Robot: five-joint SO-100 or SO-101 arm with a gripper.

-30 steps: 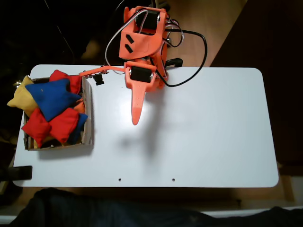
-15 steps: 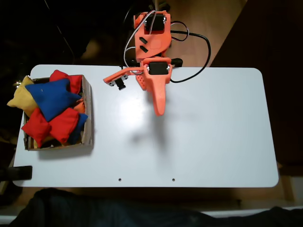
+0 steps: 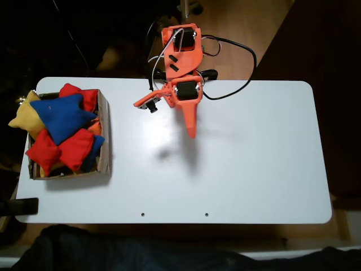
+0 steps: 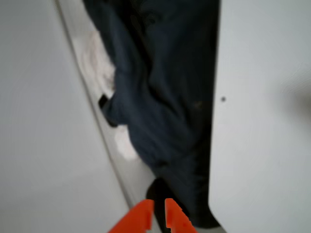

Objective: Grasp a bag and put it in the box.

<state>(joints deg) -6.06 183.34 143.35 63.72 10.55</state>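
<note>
In the fixed view the brown cardboard box [image 3: 105, 132] stands at the table's left edge, piled with beanbags. Red bags [image 3: 44, 152] [image 3: 77, 148] lie at its front and another red one [image 3: 76, 93] at its back. The orange gripper [image 3: 192, 133] hangs over the bare table middle, well right of the box, pointing toward the front edge. In the wrist view its two orange fingertips [image 4: 145, 216] nearly touch, the gripper [image 4: 156, 218] shut with nothing between them.
A blue beanbag [image 3: 59, 114] tops the pile and a yellow one [image 3: 25, 116] hangs over the box's left wall. The white table [image 3: 242, 169] spreads to the right. Dark cloth [image 3: 113, 248] lies along the front edge. Black cables [image 3: 240, 84] loop by the arm's base.
The arm has swung right, away from the box, and drawn back toward its base. The pile in the box has not moved.
</note>
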